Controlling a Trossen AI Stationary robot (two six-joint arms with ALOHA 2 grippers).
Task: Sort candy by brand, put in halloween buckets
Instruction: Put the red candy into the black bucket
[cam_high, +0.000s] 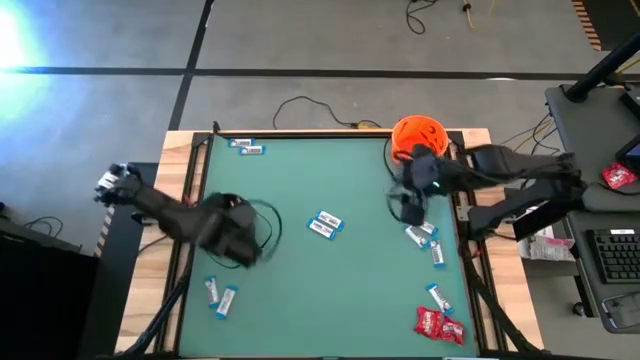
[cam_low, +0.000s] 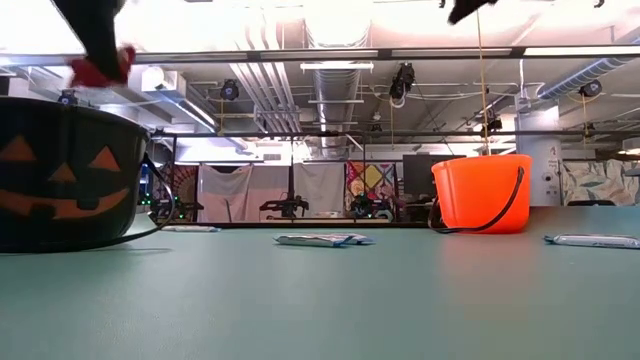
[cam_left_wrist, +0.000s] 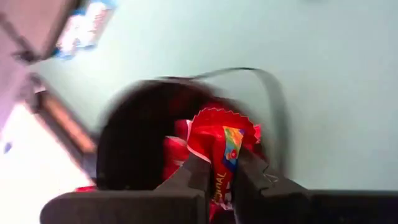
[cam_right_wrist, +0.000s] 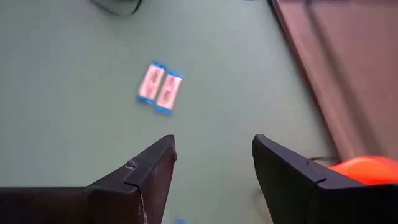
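The black bucket (cam_high: 240, 228) already holds some red packets, which show inside it in the left wrist view. The left gripper (cam_left_wrist: 219, 177) hangs right over its mouth with its jaws clenched on another red packet (cam_left_wrist: 221, 144), so by my reading that packet is not yet dropped in.

Taking the black bucket as the landmark: a small heap of red packets (cam_high: 440, 325) lies well apart from it, near the table's front right corner, still to be collected. White-and-blue bars are scattered all round it: a pair (cam_high: 325, 225) just to its right in mid-table, a pair (cam_high: 221, 296) in front of it near the left edge, a pair (cam_high: 246, 147) behind it at the back edge, and several more (cam_high: 428, 243) far across on the right side.

The orange bucket (cam_high: 418, 136) stands at the back right corner, far from the black one; its contents cannot be told. The right gripper (cam_right_wrist: 214, 165) hovers beside it with jaws apart and nothing between them.

I judge the sorting partly done, with most bars and the red heap left
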